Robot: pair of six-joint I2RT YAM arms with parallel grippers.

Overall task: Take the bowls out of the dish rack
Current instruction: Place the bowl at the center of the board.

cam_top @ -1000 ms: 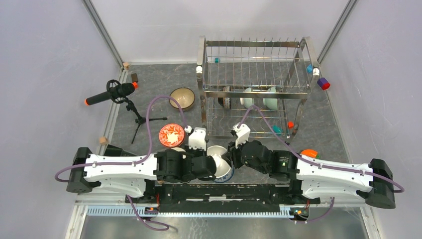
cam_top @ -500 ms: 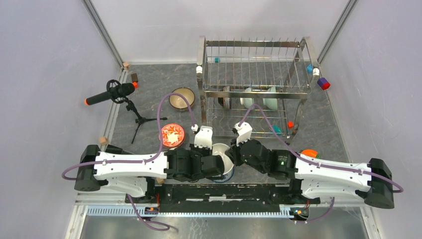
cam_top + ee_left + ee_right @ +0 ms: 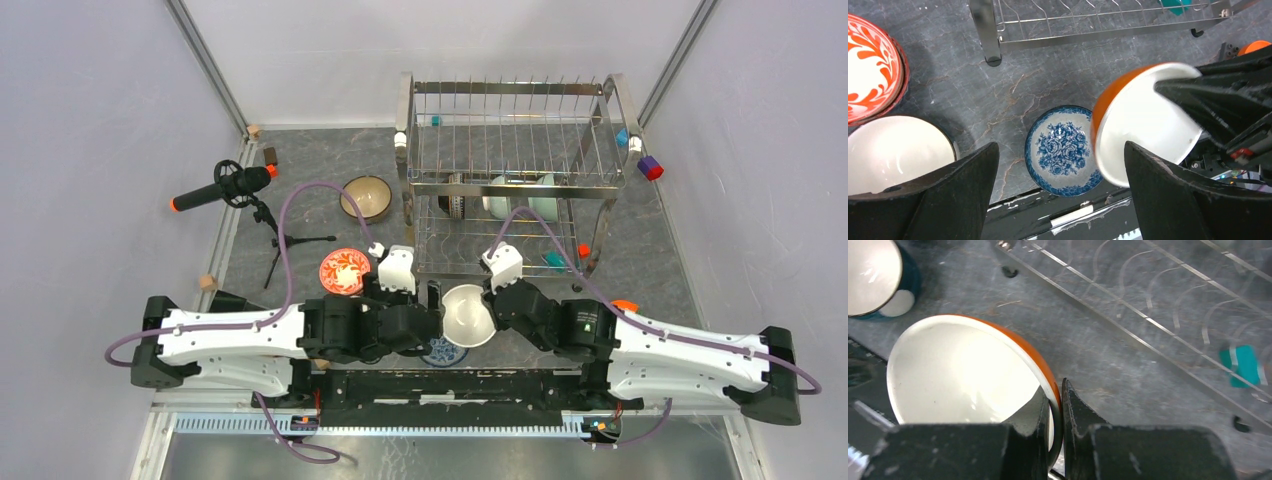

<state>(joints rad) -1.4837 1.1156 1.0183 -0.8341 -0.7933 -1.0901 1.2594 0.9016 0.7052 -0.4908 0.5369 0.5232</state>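
Right claw point(image 3: 1058, 396) tight on rim of orange bowl point(image 3: 963, 372) (left claw point(image 3: 1060, 152) wide apart, empty)

I am pinching the orange bowl point(image 3: 963, 370), white inside, by its rim in my right hand point(image 3: 1058, 395), and it is tilting just in front of the dish rack point(image 3: 510, 130). Beneath it, the blue-and-white bowl point(image 3: 1063, 150) is sitting upright on the desk point(image 3: 640, 250). The tan bowl point(image 3: 366, 197) is resting just left of the rack, the red patterned bowl point(image 3: 344, 271) nearer its front-left corner. Two pale green bowls point(image 3: 545, 196) are standing on edge in the rack's lower tier.
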